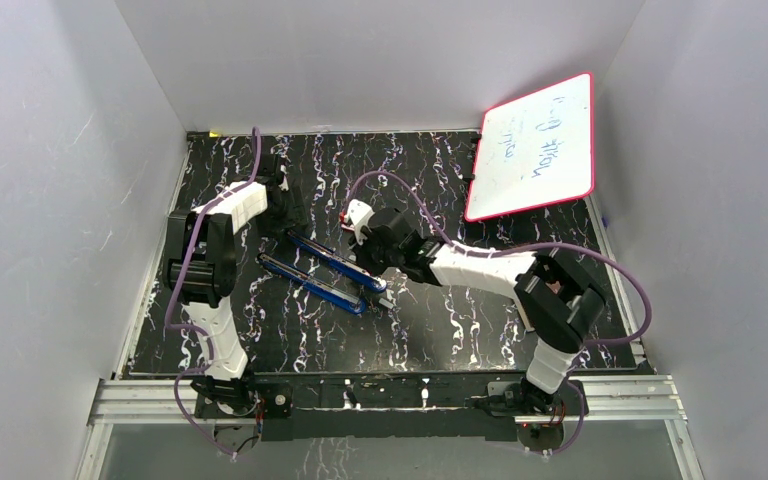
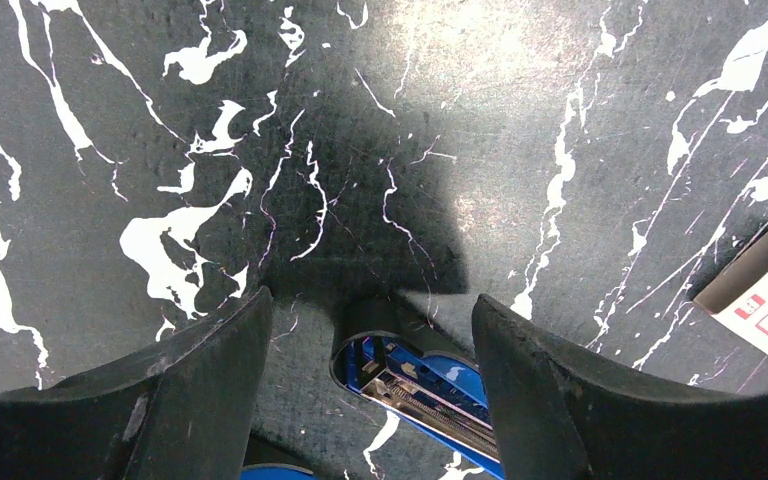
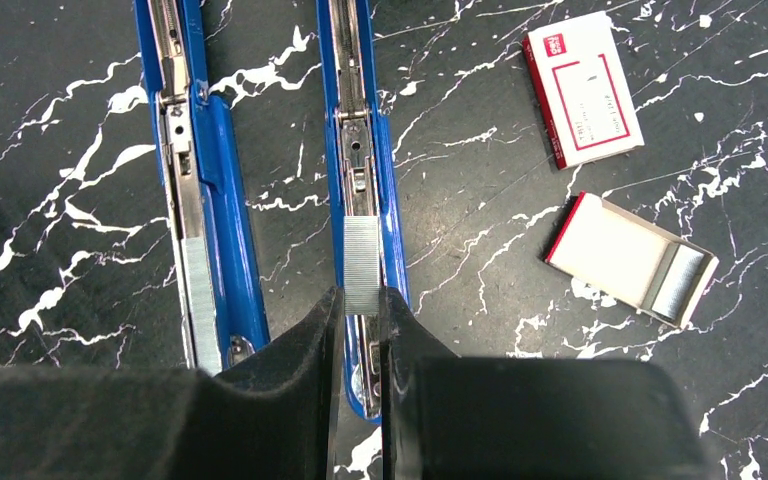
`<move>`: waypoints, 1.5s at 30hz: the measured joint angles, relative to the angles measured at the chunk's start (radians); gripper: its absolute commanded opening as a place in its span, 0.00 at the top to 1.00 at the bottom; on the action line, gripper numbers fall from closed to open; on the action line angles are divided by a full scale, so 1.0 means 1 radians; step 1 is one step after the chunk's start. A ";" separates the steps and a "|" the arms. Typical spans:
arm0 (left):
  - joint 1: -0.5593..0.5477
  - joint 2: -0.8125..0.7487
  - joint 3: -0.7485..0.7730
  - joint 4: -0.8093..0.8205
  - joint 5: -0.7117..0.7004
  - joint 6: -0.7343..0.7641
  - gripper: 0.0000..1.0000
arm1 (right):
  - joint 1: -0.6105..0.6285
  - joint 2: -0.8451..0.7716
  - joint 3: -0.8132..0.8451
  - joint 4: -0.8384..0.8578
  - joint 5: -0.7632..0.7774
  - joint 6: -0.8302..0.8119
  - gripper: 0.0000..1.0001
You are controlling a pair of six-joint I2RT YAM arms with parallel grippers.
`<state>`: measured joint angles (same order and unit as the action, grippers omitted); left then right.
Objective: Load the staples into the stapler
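Two long blue stapler bars lie side by side on the black marbled table, with their metal channels facing up, the left one (image 3: 195, 150) and the right one (image 3: 360, 130). They also show in the top view (image 1: 325, 272). My right gripper (image 3: 361, 300) is shut on a short silvery strip of staples (image 3: 361, 262) and holds it right over the right bar's channel. Another staple strip (image 3: 200, 300) lies in the left bar. My left gripper (image 2: 370, 330) is open, with its fingers on either side of the far end of one blue bar (image 2: 420, 385) and not touching it.
A small red-and-white box (image 3: 582, 88) lies right of the bars. Its open tray (image 3: 620, 250) lies below it and holds more staples (image 3: 678, 283). The box edge also shows in the left wrist view (image 2: 765, 295). A red-framed whiteboard (image 1: 535, 145) leans at the back right. White walls surround the table.
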<state>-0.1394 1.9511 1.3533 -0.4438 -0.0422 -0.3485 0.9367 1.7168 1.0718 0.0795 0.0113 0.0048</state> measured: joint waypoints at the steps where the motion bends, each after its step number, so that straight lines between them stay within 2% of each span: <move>1: 0.000 0.000 0.000 0.000 0.001 0.000 0.30 | 0.001 0.008 0.009 -0.007 0.000 0.002 1.00; 8: 0.000 0.002 0.004 -0.004 0.012 0.010 0.30 | 0.019 0.069 0.039 -0.037 0.021 0.036 1.00; 45: 0.000 0.005 0.010 -0.010 0.037 0.027 0.29 | 0.034 0.083 0.040 -0.056 0.079 0.049 1.00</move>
<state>-0.1394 1.9564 1.3636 -0.4538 -0.0055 -0.3214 0.9707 1.7996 1.1118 0.0231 0.0906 0.0536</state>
